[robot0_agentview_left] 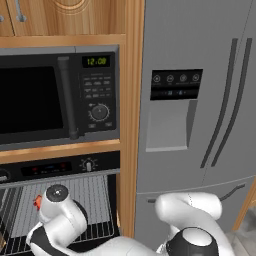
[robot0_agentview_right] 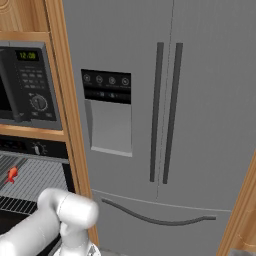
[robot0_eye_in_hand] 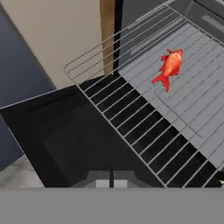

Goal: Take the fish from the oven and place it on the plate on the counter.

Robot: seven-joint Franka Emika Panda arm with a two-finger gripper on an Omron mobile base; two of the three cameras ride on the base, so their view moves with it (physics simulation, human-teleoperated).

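Note:
The red-orange fish [robot0_eye_in_hand: 169,65] lies on the wire rack [robot0_eye_in_hand: 144,122] drawn out of the black oven [robot0_agentview_left: 50,168]. The oven's dark glass door [robot0_eye_in_hand: 65,140] hangs open below the rack. In the hand view my gripper [robot0_eye_in_hand: 111,181] hovers above the door, short of the rack's front edge, its jaws shut together with nothing between them. The fish [robot0_agentview_left: 37,202] peeks out beside my arm [robot0_agentview_left: 60,210] in the left base view, and the fish [robot0_agentview_right: 12,174] rests far left on the rack in the right base view. The plate and the counter are out of view.
A black microwave [robot0_agentview_left: 50,95] with a green clock sits above the oven. A wooden cabinet post [robot0_agentview_left: 131,125] separates the oven from the tall grey fridge [robot0_agentview_right: 165,125] on the right. My elbow [robot0_agentview_right: 70,210] sits low in front of the fridge.

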